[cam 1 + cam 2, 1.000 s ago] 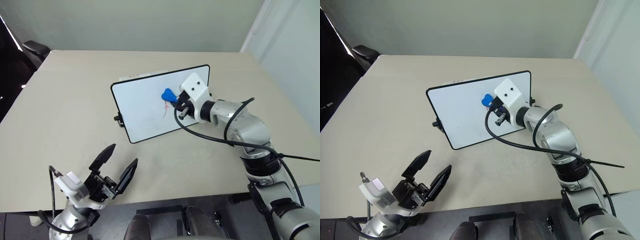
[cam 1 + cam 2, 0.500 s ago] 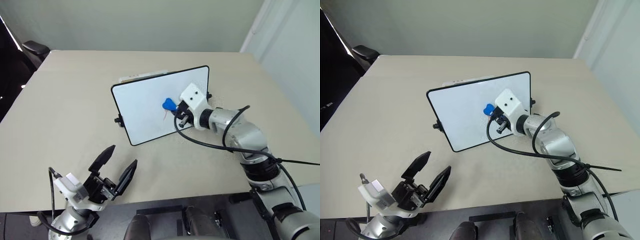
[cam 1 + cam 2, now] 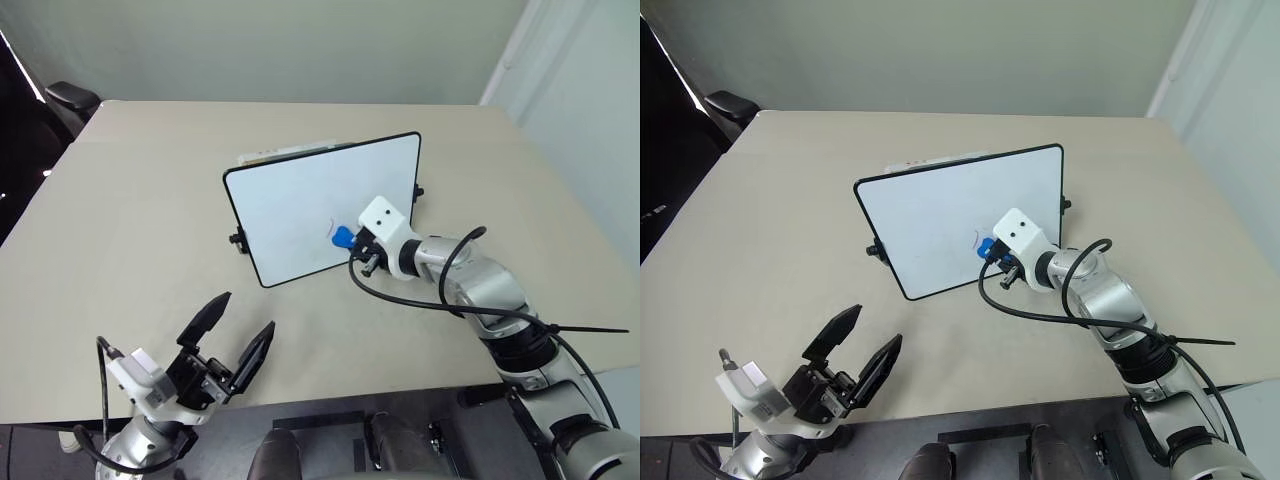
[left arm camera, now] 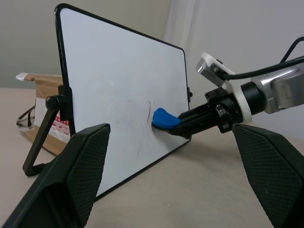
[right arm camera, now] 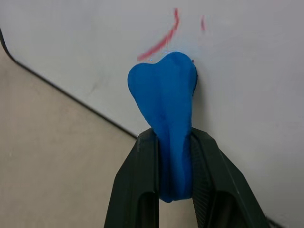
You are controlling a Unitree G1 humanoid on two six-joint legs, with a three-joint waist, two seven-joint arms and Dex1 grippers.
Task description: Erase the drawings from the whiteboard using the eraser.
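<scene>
The whiteboard (image 3: pixel 300 195) stands tilted on its stand in the middle of the table. My right gripper (image 3: pixel 353 241) is shut on the blue eraser (image 3: pixel 342 236), whose tip presses against the lower right part of the board. Of the drawings, a short red arc and a dot (image 5: pixel 160 39) remain just above the eraser (image 5: pixel 165 99); from the side they show as a thin red line (image 4: pixel 148 110). My left gripper (image 3: pixel 232 335) hovers open near the table's front edge, well short of the board, with nothing between its fingers.
A small cardboard box (image 3: pixel 283 152) lies right behind the board. A black chair (image 3: pixel 70 97) stands off the far left corner of the table. A black cable (image 3: pixel 470 310) trails from my right arm towards the right table edge.
My right gripper has slid the eraser down the board from about mid-height to near the lower edge, over the red scribble, of which less now shows. The left gripper has stayed put.
</scene>
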